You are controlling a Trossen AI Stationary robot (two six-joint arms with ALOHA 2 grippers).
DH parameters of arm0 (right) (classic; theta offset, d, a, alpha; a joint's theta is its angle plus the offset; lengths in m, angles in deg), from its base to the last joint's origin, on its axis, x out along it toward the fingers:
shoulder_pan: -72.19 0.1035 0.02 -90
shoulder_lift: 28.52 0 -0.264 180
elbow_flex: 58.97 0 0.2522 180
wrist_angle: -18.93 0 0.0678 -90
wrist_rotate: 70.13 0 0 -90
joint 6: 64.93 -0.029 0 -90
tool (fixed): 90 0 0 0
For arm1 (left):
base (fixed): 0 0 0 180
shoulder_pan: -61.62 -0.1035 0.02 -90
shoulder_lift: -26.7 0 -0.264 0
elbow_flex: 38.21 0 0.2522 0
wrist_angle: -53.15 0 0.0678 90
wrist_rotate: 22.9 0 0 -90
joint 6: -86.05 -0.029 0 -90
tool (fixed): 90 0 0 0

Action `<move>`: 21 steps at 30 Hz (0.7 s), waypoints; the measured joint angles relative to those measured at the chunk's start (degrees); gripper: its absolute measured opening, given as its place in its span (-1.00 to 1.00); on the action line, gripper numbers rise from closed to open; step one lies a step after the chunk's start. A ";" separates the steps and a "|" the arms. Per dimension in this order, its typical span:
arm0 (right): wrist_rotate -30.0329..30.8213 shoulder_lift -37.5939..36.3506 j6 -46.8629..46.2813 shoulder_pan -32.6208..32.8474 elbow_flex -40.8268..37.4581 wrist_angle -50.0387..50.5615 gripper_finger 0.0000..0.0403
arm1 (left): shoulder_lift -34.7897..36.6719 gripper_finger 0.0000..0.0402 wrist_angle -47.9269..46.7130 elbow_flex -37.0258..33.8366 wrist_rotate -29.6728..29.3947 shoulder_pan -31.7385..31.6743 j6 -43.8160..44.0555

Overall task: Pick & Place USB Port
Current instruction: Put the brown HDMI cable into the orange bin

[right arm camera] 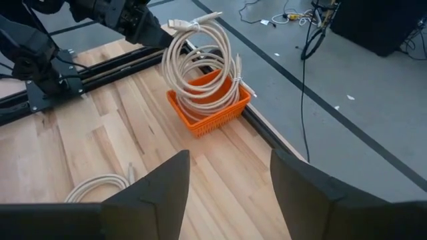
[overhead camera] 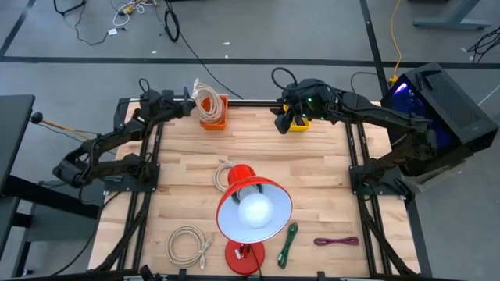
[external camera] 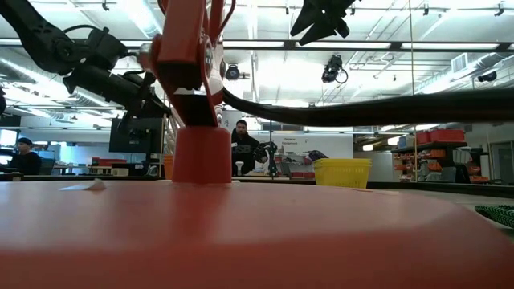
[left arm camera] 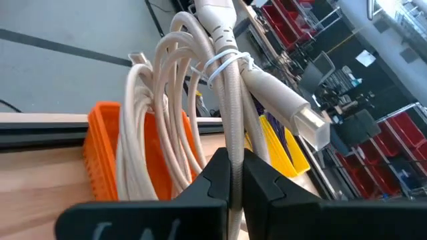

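We see left gripper clenched on cream cable over orange basket; basket floor hidden. Right gripper released above yellow bin. No writing legible.

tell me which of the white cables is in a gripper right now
The white coil hanging over the orange basket, pinched by the left gripper. Of the other three white cables, two lie loose on the table and one is in the basket.

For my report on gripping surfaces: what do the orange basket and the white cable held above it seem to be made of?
The orange basket looks like moulded plastic: matte, with a ribbed lattice wall. The white cable, pinched by the left gripper, seems to have a woven fabric sheath, smooth plastic plug housings and a metallic connector tip.
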 joint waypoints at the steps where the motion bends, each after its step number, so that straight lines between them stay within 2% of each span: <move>1: 0.00 0.00 0.00 -0.01 0.00 -0.02 0.03 | 0.00 -0.93 0.02 0.00 -0.10 0.47 0.24; 7: 0.46 0.00 0.47 -0.04 0.00 -0.25 0.03 | -0.02 -0.93 3.23 0.00 -0.56 3.84 1.20; 17: 0.44 0.02 0.85 -0.04 0.00 -1.31 0.03 | -0.17 -0.93 3.56 0.07 -6.59 6.19 0.80; 21: 0.44 0.02 0.85 -0.04 0.00 -1.31 0.03 | -2.92 -0.93 5.14 0.07 -6.66 7.07 0.75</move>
